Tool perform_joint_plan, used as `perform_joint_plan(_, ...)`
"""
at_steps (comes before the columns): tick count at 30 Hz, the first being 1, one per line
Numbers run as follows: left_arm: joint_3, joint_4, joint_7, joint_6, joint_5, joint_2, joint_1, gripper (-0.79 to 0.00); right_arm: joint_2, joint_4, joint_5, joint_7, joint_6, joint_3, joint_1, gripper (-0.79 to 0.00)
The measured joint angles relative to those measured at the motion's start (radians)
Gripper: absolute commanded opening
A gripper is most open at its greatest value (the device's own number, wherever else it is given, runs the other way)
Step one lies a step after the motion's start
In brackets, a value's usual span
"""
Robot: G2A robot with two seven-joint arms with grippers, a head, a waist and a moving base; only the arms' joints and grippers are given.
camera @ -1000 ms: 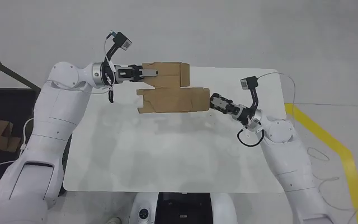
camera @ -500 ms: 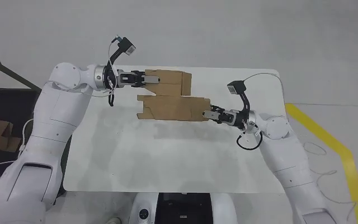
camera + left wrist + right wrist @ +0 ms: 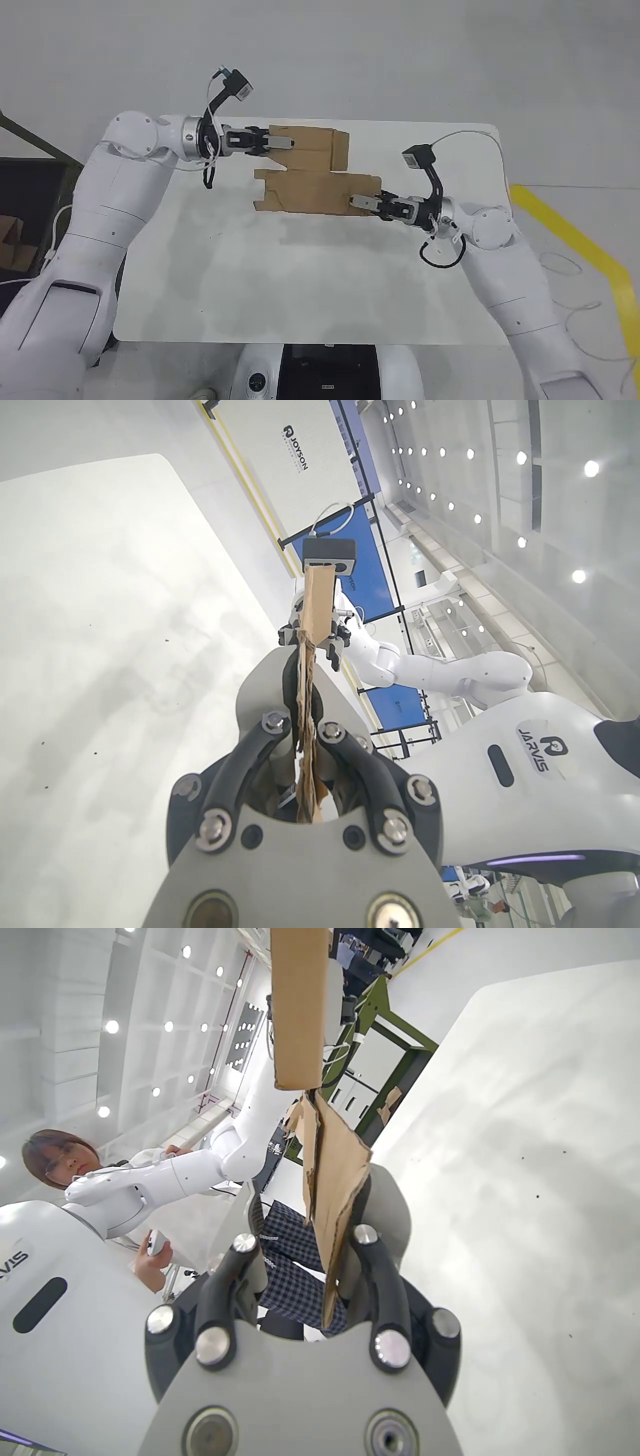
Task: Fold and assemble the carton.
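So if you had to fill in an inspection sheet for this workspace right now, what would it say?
Surface: white rectangular table, a few dark specks.
Job's things: flat brown cardboard carton, not yet a box, held over the table's far side.
Clutter: nothing seen.
Claws: left claw shut on one end of the carton; right claw closing on the opposite end.
Cables: thin white cable looping from the right wrist camera.
Surroundings: grey floor with a yellow floor line.

Lab hall, ceiling spotlights [image 3: 591, 467], yellow floor line [image 3: 562, 226]
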Motion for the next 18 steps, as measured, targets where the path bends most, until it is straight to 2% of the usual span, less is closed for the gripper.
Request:
perform_joint_plan(12, 0.030, 0.022, -0.001, 0.000, 0.000, -0.005, -0.018, -0.785, 0.000, 0.021, 0.010, 0.002, -0.005, -0.028, 0.026, -0.782)
perform_joint_plan(17, 0.038, 0.025, 0.001, -0.001, -0.005, -0.006, -0.021, -0.785, 0.002, 0.026, 0.013, 0.000, -0.006, -0.035, 0.030, -0.785)
perform_joint_plan(18, 0.039, 0.025, 0.002, -0.002, -0.005, -0.006, -0.021, -0.588, 0.002, 0.027, 0.014, -0.001, -0.006, -0.036, 0.031, -0.785)
